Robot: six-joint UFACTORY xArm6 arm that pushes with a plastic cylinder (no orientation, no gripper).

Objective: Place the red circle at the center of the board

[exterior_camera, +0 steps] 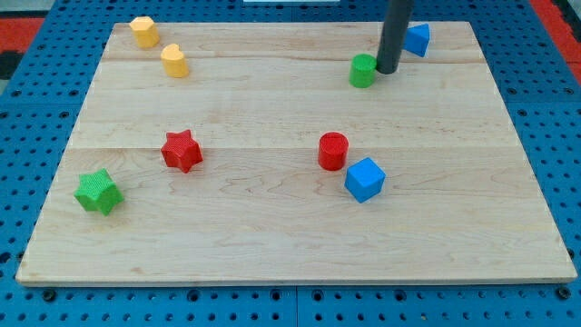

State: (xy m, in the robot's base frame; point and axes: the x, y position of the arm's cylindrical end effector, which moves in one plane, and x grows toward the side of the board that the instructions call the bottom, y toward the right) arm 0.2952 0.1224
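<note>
My tip (387, 70) rests on the wooden board (272, 236) near its top edge, right of the middle. It is a bare rod end with nothing to clench or release, and it holds no block. The green cylinder (362, 70) sits just beside the tip on the view's left, touching it or nearly so; I cannot tell which. A blue block (418, 39), its shape partly hidden behind the rod, lies just to the tip's upper right, close to the top edge.

The red circle (333, 151) stands well below the tip, a little right of the board's middle. The blue cube (365, 179) lies against its lower right side, touching or almost touching. To the circle's left and above it the wood is bare, so that side has open room; the cube crowds the lower right.

Further out, the red star (182, 151) lies left of the middle, level with the circle. The green star (97, 192) sits near the left edge, toward the bottom left corner. Two yellow blocks occupy the top left corner: the yellow hexagon-like block (143, 31) close to the top edge, and the yellow rounded block (174, 62) just below and right of it.

The wide strip along the bottom edge is bare wood. The board lies on a blue perforated surface (36, 118), with red (554, 18) showing at the top right corner.
</note>
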